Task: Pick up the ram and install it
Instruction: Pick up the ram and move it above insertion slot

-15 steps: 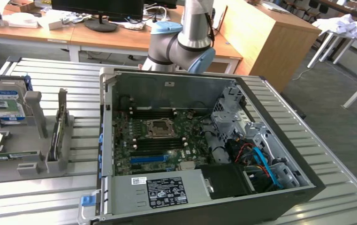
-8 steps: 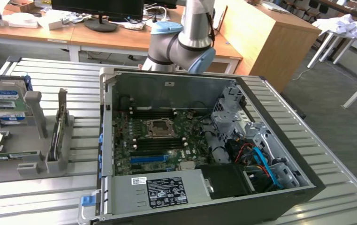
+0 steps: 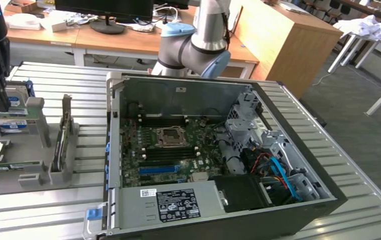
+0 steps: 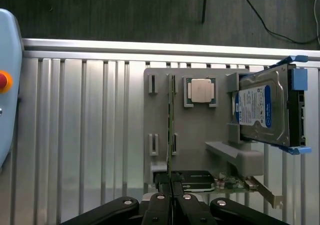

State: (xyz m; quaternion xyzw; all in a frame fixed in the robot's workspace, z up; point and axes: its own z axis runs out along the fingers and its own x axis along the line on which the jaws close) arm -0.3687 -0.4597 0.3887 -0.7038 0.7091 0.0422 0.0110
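Over the aluminium table (image 4: pixel 75 135) the ram (image 4: pixel 170 125) is held on edge in your gripper, above a grey holder (image 4: pixel 200 140); the gripper is closed on it, so you're past the pick-up, which I judge calls for keeping the grip and carrying it to the computer.

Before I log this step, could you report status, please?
Gripper shut on the ram, above holder. Ram lifted out of its slot, held. Hard drive alongside, apart.
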